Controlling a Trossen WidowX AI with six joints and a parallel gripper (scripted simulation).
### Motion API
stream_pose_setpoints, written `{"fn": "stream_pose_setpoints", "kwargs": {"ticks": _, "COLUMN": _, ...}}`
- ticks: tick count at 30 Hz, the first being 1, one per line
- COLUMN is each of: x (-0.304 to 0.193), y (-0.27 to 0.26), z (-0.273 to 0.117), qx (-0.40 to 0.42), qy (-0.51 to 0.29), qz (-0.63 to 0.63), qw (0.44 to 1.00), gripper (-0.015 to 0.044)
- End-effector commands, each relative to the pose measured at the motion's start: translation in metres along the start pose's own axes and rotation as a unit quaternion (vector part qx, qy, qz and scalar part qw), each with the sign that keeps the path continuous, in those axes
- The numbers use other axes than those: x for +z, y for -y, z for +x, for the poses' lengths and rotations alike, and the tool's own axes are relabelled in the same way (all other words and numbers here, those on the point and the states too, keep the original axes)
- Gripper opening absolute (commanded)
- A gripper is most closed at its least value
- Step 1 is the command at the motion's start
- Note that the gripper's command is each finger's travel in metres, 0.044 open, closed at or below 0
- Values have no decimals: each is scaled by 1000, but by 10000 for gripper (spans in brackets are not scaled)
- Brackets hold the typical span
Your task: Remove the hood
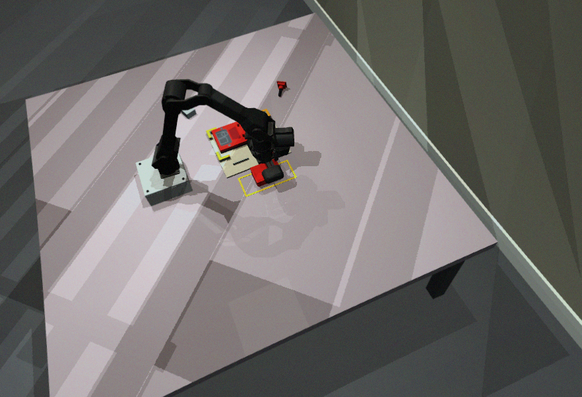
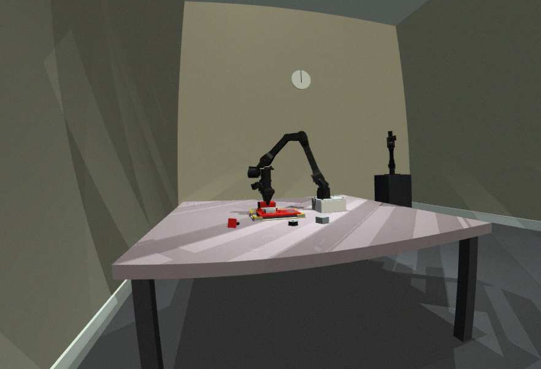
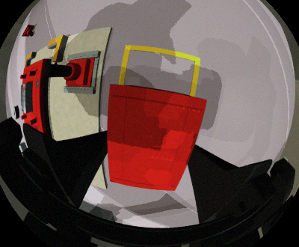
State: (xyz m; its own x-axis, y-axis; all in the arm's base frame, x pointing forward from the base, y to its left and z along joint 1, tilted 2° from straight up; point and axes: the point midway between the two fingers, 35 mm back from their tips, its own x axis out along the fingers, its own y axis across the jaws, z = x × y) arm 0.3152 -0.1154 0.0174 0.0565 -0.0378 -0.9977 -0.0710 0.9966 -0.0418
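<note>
Partly hidden parts, top, exterior and wrist views

In the top view, the red hood (image 1: pixel 258 175) is partly covered by the gripper (image 1: pixel 271 164) (image 2: pixel 267 202) (image 3: pixel 151 159), and the fingertips cannot be made out. The far end of the toy car (image 1: pixel 227 137) (image 3: pixel 37 99) is hidden there by the arm (image 1: pixel 226 107). In the wrist view, the near part of the marked area (image 3: pixel 160 51) is covered by the hood, and the car's low end is blocked by a black finger. In the exterior view, the marked area cannot be made out, and the black piece (image 2: pixel 292 222) is too small to be identified. The table (image 1: pixel 388 222) is cut off by the top view's lower edge.
</note>
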Motion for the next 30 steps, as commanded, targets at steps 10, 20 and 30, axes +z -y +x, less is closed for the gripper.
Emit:
{"fn": "stream_pose_setpoints", "kwargs": {"ticks": 10, "x": -1, "y": -1, "z": 6, "qx": 2, "qy": -1, "qz": -2, "qw": 1000, "gripper": 0}}
{"fn": "stream_pose_setpoints", "kwargs": {"ticks": 20, "x": -1, "y": -1, "z": 11, "qx": 2, "qy": -2, "qz": -2, "qw": 1000, "gripper": 0}}
{"fn": "stream_pose_setpoints", "kwargs": {"ticks": 30, "x": -2, "y": -1, "z": 16, "qx": 2, "qy": -2, "qz": -2, "qw": 1000, "gripper": 0}}
